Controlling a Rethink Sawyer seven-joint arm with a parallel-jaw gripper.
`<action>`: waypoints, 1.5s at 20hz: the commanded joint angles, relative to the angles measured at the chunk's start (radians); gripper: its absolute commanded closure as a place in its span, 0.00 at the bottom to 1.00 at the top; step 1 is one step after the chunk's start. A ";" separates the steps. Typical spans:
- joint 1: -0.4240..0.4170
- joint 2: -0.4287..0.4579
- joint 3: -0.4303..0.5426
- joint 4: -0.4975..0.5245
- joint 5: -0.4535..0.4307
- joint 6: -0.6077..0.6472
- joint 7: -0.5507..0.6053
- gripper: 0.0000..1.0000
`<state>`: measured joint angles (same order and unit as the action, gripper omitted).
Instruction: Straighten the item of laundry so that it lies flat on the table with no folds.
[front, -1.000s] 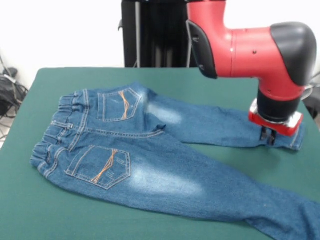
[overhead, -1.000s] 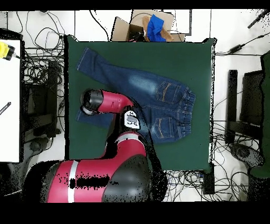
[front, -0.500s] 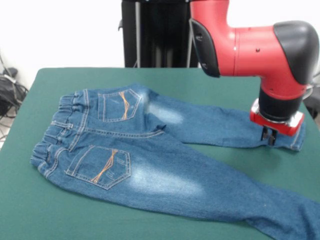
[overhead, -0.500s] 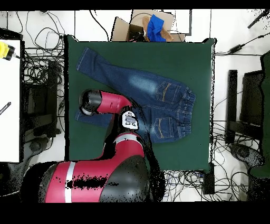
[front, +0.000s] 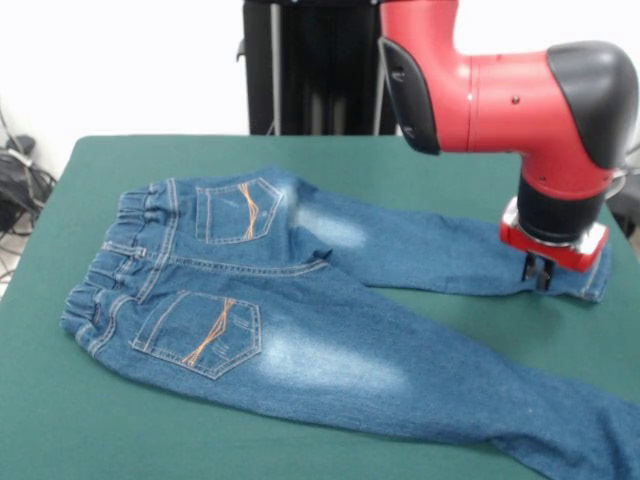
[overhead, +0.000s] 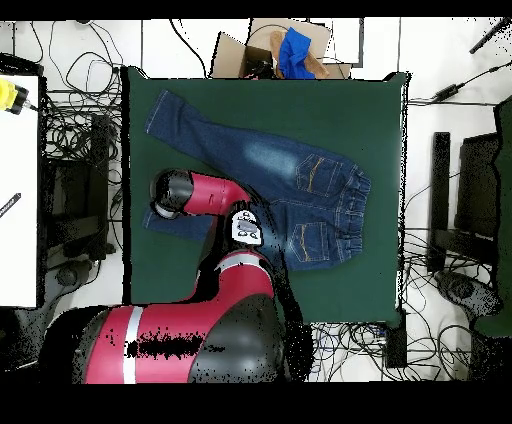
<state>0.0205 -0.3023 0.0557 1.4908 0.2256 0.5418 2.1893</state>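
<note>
The small blue denim jeans (front: 300, 310) lie back side up on the dark green table (front: 90, 420), waistband at the left, both legs running right. Orange-stitched pockets and pale faded patches show. A small fold sits at the crotch. My gripper (front: 539, 273) is down on the far leg's cuff at the right, and looks shut on the cloth. In the overhead view the jeans (overhead: 270, 165) spread across the table (overhead: 375, 130); the red arm (overhead: 205, 190) covers the gripper and part of that cuff.
A cardboard box (overhead: 250, 50) holding blue cloth (overhead: 293, 50) stands past the table's top edge in the overhead view. Cables lie on the floor round the table, and a white surface (overhead: 18, 200) stands at its left. The near leg runs off the front view's lower right.
The gripper has shifted slightly right along the far leg's cuff in the front view, then stayed still. The jeans have barely moved.
</note>
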 joint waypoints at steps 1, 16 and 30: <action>0.039 0.169 0.083 0.056 0.039 -0.154 0.185 1.00; 0.121 0.094 0.076 0.088 0.112 -0.126 0.254 1.00; 0.128 0.073 0.037 0.064 0.148 -0.058 0.217 1.00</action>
<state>0.1275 -0.3040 0.0460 1.5053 0.3146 0.5054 2.1893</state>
